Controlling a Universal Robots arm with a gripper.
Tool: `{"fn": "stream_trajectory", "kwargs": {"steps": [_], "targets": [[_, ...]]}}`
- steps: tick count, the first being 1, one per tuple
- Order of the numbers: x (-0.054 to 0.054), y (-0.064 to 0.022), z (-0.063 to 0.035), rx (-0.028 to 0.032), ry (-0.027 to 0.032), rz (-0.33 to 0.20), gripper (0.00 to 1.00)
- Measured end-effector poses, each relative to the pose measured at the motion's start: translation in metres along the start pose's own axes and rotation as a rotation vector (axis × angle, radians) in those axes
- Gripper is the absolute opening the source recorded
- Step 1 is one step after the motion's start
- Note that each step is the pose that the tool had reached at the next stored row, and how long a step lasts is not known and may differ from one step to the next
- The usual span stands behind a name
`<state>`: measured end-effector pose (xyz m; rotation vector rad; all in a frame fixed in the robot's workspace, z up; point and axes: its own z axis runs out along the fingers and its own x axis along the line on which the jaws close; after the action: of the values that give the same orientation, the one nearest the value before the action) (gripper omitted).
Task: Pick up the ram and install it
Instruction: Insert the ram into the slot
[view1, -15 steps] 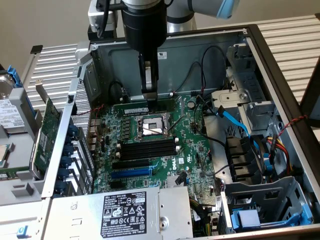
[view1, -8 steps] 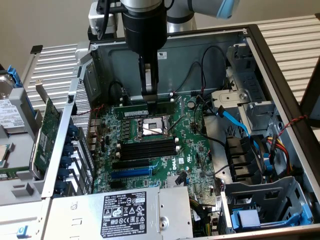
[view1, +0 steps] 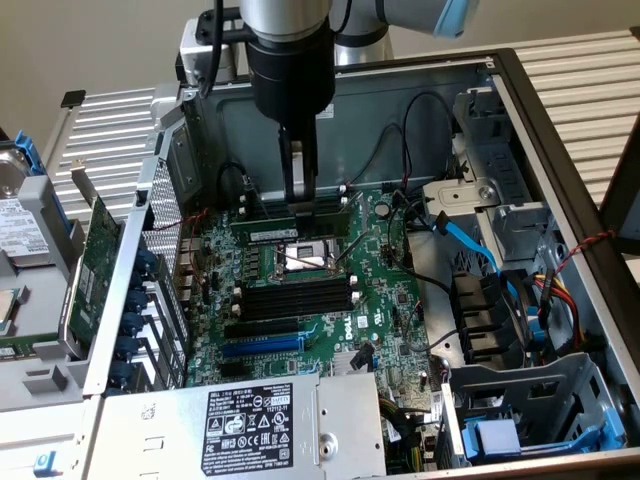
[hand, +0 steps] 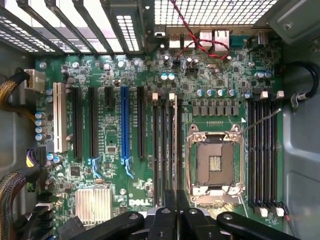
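- The gripper (view1: 300, 195) is pinching the ram (view1: 325, 211) near its middle, its jaws drawn almost together on the thin board, so the pick-up part of the task is looking done.
- The ram is standing on edge with its long side level. It is lying along the slot bank under the gripper (hand: 160, 150), just beside the CPU socket (view1: 305, 262).
- Whether the stick is touching a slot, partly in one or fully seated cannot be told. The white end clips (hand: 155, 95) are giving no clear sign either way. With the jaws gripping the board, the install is reading as unfinished.
- Counting the things:
  - one ram
  - one gripper
  - one CPU socket, sitting open and empty
  - two banks of memory slots, with the other slot bank (view1: 295, 297) showing four black slots, none filled
  - one blue expansion slot (view1: 262, 345)
  - one large green expansion card (view1: 95, 262), lying outside the case at the exterior view's left
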<state>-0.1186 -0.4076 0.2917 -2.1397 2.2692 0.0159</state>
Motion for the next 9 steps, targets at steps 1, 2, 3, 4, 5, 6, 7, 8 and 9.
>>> {"fn": "stream_trajectory", "kwargs": {"steps": [1,2,3,4,5,6,7,8,9], "targets": [[0.0,0.0,0.0018,0.0,0.0,0.0,0.13],[0.0,0.0,0.0036,0.0,0.0,0.0,0.13],[0.0,0.0,0.0054,0.0003,-0.0001,0.0,0.13],[0.0,0.0,0.0072,0.0011,-0.0001,0.0,0.13],[0.001,0.0,0.0089,0.0019,-0.0002,0.0,0.13],[0.001,0.0,0.0104,0.0024,-0.0002,0.0,0.13],[0.001,0.0001,0.0116,0.0025,-0.0003,0.0,0.13],[0.001,0.0,0.0127,0.0025,-0.0005,0.0,0.13],[0.002,0.0,0.0135,0.0024,-0.001,0.0,0.13]]}}
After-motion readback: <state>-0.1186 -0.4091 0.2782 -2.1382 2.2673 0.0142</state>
